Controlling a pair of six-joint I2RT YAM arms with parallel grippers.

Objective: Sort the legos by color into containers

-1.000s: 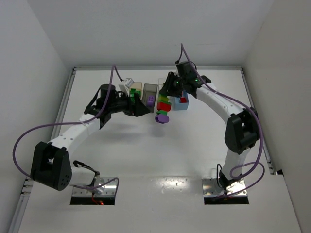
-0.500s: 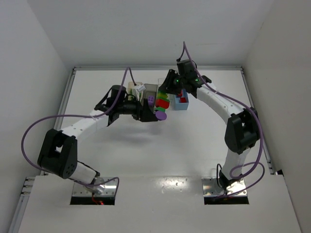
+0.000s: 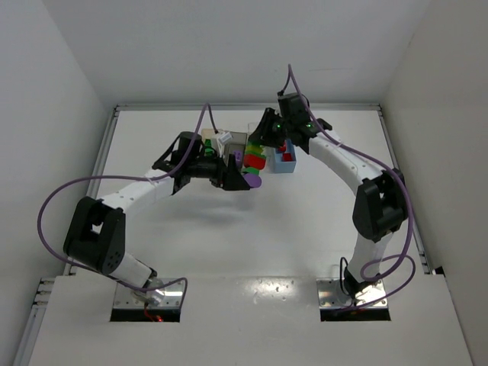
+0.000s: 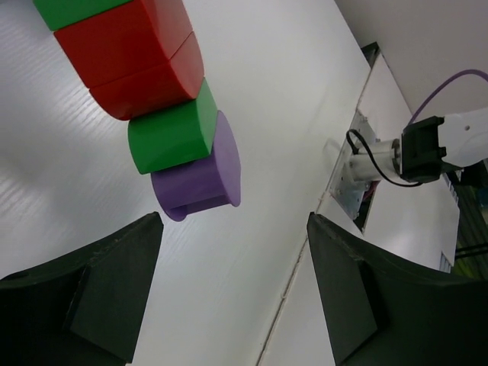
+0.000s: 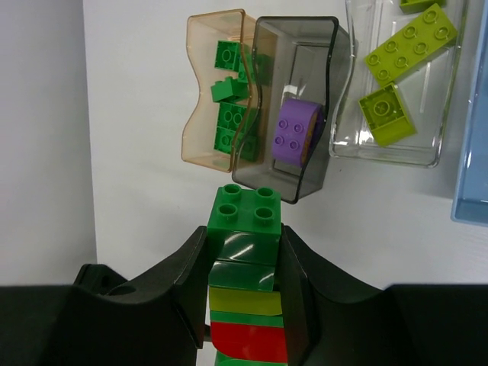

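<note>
A stack of legos [image 5: 244, 210] is clamped in the right claw [image 5: 244, 238], while the left claw [image 4: 235, 229] is spread wide close to the stack's purple end brick [image 4: 200, 181].

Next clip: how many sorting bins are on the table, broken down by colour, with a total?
Tan-orange bin: 1
Smoky grey bin: 1
Clear bin: 1
Light blue bin: 1
Total: 4

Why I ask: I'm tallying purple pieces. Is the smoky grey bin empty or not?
Not empty: the smoky grey bin holds one purple brick, seen inside it in the right wrist view.
</note>
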